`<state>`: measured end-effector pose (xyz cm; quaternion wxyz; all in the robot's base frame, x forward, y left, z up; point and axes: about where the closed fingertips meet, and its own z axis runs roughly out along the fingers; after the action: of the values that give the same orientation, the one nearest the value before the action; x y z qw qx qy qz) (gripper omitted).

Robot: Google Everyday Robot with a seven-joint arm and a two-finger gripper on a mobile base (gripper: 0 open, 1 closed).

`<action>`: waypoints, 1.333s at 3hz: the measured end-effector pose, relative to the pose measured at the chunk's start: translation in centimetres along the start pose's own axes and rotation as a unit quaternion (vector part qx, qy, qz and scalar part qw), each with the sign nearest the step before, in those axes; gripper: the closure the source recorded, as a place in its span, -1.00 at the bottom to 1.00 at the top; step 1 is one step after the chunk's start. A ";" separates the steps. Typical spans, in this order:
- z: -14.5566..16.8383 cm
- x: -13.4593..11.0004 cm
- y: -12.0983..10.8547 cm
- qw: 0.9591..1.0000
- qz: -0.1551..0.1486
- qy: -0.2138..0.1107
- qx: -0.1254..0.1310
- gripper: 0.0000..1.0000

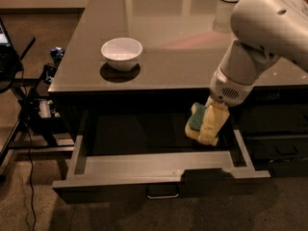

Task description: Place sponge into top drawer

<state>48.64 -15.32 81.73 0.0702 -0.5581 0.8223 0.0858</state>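
camera view: gripper (206,133) clamped on sponge (196,120), green face showing, held low over the right end of the open drawer (144,166). silver handle (162,193) on drawer front. white bowl (121,52) on table (192,47).

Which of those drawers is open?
The wide grey top drawer with the silver handle, where the gripper holds the sponge over its right end; the darker drawer at right is shut.
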 end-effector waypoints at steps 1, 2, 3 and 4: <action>3.1 1.3 1.9 0.999 0.017 0.008 -0.032 1.00; 3.3 1.4 2.1 0.999 0.017 0.010 -0.035 1.00; 5.5 1.2 2.5 0.998 0.026 -0.003 -0.054 1.00; 9.3 -0.8 2.6 0.997 0.023 -0.021 -0.073 1.00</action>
<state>46.70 -11.66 73.00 0.0442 -0.5405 0.8250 0.1590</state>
